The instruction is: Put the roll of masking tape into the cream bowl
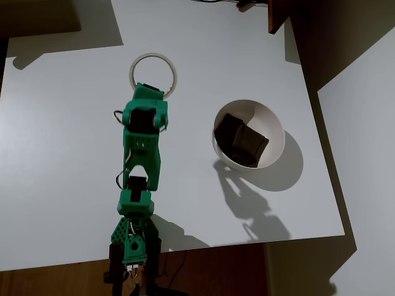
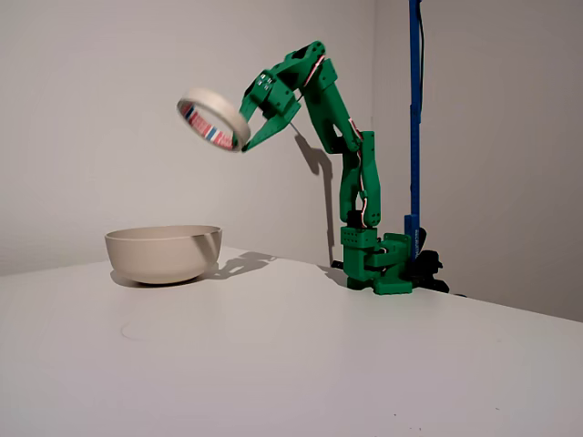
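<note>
Claw (image 1: pixel 150 91) hides near edge of tape roll (image 1: pixel 153 73) overhead; arm base cut off at bottom edge.

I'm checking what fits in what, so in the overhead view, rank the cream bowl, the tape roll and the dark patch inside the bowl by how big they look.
1. cream bowl
2. dark patch
3. roll of masking tape: unsure against the patch, since it is held high in the gripper, nearer the camera.

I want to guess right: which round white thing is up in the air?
The roll of masking tape, held up by the green gripper. The cream bowl sits on the table.
</note>
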